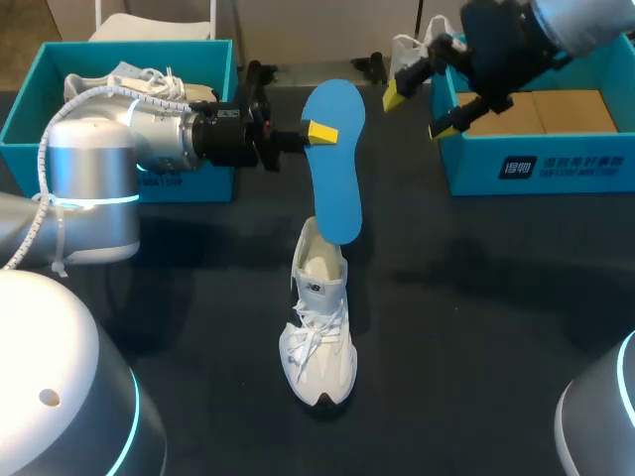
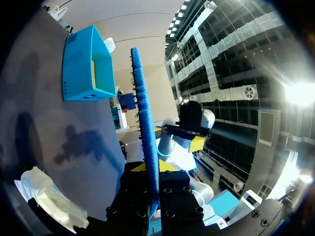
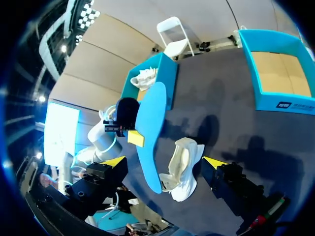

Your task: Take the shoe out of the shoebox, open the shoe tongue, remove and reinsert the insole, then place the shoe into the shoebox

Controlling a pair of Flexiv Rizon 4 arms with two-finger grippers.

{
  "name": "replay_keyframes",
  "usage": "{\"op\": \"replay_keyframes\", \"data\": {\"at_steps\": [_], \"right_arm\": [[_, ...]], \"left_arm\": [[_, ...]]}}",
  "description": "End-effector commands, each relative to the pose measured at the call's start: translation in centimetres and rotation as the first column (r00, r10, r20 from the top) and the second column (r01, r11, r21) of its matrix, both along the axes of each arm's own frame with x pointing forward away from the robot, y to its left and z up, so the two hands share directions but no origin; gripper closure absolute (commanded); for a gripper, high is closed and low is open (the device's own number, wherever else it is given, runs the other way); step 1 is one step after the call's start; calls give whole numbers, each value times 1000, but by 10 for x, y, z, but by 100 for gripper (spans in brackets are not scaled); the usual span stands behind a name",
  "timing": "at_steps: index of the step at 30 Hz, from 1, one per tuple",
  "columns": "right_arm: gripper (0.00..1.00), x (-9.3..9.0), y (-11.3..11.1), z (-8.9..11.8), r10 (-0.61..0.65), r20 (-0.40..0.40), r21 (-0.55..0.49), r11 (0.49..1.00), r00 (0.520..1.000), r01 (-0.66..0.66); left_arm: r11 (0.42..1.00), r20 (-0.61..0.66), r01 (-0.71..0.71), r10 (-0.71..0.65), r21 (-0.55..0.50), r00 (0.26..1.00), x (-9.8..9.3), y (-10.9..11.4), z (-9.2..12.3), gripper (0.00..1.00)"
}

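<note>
A white shoe [image 1: 319, 337] stands upright on the dark table, its toe toward the front edge and its collar open. A blue insole [image 1: 332, 164] hangs about level well above it, with its near end high over the shoe's opening. My left gripper [image 1: 317, 132] is shut on the insole's far part; in the left wrist view the insole [image 2: 145, 123] runs edge-on between that gripper's [image 2: 152, 167] fingers, beside the shoe [image 2: 47, 194]. My right gripper [image 1: 418, 111] hovers open and empty near the right shoebox [image 1: 536, 164]. From the right wrist, the open gripper [image 3: 164, 162] frames the insole [image 3: 150, 123] and shoe [image 3: 187, 162].
A teal shoebox [image 1: 20, 109] at the back left holds another white shoe [image 1: 129, 81]. The right teal shoebox shows a cardboard floor [image 1: 556, 111]. Dark tabletop [image 1: 476, 327] lies on both sides of the shoe.
</note>
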State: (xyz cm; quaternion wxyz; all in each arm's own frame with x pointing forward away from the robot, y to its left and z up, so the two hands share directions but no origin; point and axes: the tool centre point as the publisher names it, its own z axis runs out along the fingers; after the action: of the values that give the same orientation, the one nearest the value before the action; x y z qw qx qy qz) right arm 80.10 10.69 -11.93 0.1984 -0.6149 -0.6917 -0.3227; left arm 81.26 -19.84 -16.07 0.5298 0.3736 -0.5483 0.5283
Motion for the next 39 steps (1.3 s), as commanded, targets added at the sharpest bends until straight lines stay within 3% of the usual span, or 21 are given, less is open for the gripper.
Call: {"op": "replay_keyframes", "data": {"at_steps": [1, 10, 17, 30, 39], "right_arm": [[0, -1, -9, -12, 50, 3, 259, 965, 999, -49], [0, 2, -14, -29, 32, 33, 383, 923, 999, -42], [0, 4, -16, -38, 31, 28, 408, 912, 999, -40], [0, 9, -14, -39, 9, 61, 510, 860, 998, -39], [0, 9, -13, -39, 21, 51, 504, 862, 998, -44]], "left_arm": [[1000, 1, 1, -1, -2, 1000, 1, -1, -1, 100], [1000, 1, 1, -1, -2, 1000, 1, -1, -1, 100], [1000, 1, 1, -1, -2, 1000, 1, -1, -1, 100], [1000, 1, 1, -1, -2, 1000, 1, -1, -1, 100], [1000, 1, 1, -1, -2, 1000, 1, -1, -1, 100]]}}
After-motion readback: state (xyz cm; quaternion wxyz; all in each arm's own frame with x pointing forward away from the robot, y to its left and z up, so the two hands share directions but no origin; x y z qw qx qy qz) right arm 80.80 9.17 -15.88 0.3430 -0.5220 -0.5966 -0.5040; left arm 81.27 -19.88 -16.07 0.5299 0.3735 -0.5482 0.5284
